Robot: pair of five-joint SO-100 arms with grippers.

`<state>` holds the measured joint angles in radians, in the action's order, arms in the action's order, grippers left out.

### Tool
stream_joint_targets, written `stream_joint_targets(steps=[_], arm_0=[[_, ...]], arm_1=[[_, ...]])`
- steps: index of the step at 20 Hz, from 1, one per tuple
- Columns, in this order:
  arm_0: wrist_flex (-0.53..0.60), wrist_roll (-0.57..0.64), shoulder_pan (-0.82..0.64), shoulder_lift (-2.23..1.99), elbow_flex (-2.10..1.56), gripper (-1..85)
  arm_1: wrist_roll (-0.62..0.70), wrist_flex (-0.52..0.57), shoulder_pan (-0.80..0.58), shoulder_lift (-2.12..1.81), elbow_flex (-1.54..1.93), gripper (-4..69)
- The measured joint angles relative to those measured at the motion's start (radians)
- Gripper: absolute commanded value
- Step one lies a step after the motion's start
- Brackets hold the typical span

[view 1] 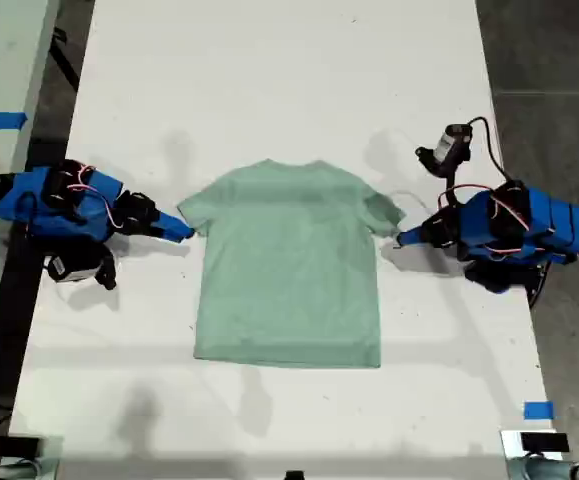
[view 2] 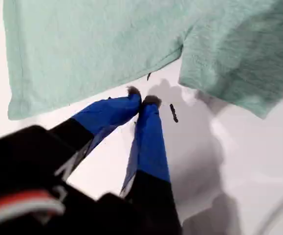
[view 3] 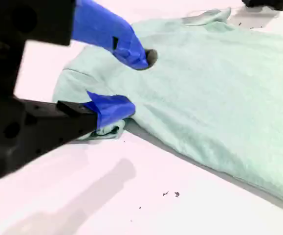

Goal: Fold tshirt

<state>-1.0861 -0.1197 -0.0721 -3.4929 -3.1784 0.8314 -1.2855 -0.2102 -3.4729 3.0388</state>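
The tshirt (view 1: 289,270) lies flat and unfolded in the middle of the white surface (view 1: 269,80), collar toward the far edge; the second tool (view 3: 134,82), at the exterior view's left (view 1: 184,230), has its jaws spread over a sleeve edge, nothing pinched yet; the first tool (view 2: 142,102), at the exterior view's right (view 1: 401,240), is pressed together just beside the other sleeve, off the cloth. The likely risks: closing on only the top layer, or on too little hem, so the floppy sleeve slips out; uneven lifts by the two arms would skew the fold.
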Motion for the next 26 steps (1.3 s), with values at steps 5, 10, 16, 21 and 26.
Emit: stream_joint_targets(steps=[5, 10, 16, 21, 26], arm_0=[[0.000, -0.020, 0.002, 0.000, 0.000, 0.1], [0.000, -0.025, 0.003, 0.000, 0.000, 0.1], [0.012, -0.084, 0.000, 0.000, 0.000, 0.1], [0.021, -0.104, -0.043, 0.002, 0.038, 0.1], [0.066, -0.046, -0.084, 0.299, 0.267, 0.1]], arm_1=[[-0.152, 0.002, 0.000, -0.002, -0.003, 3.5], [-0.305, 0.003, 0.000, -0.002, -0.003, 3.5], [-0.744, 0.002, 0.000, -0.002, 0.003, -1.6], [-0.759, -0.020, 0.002, 0.000, -0.049, -1.6], [-0.664, 0.023, -0.006, 0.238, -0.270, -1.6]])
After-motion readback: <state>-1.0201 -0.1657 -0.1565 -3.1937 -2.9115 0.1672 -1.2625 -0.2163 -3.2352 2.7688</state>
